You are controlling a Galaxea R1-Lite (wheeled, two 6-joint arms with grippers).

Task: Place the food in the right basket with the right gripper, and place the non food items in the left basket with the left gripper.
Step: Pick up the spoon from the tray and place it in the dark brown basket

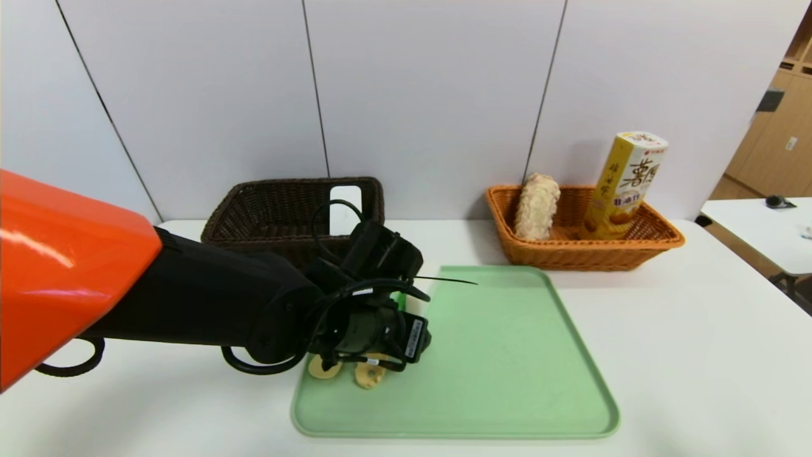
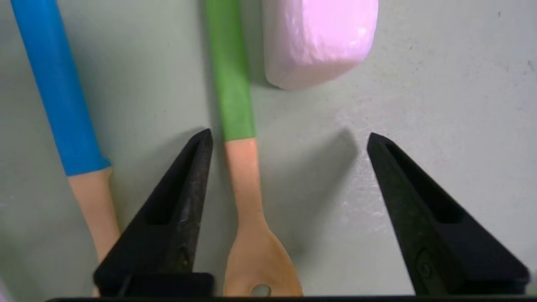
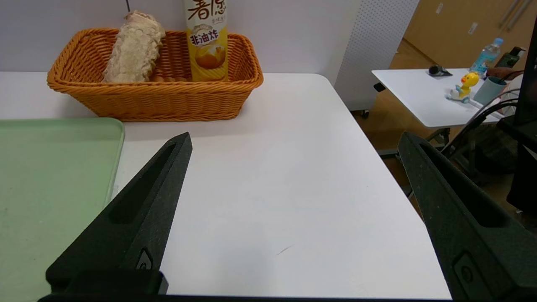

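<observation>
While the left gripper is held low over the green tray, its fingers are spread around the green-handled spoon — pale bowl, lying flat, not pinched — beside the blue-handled spoon and white soap bar; the right gripper is seen wide open above the table

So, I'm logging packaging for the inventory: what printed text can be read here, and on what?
"非油炸": yellow snack carton in the orange basket.
Larger brush characters above it on the carton: cropped or too blurred to read.
White sticker on the left gripper: too small to read.
</observation>
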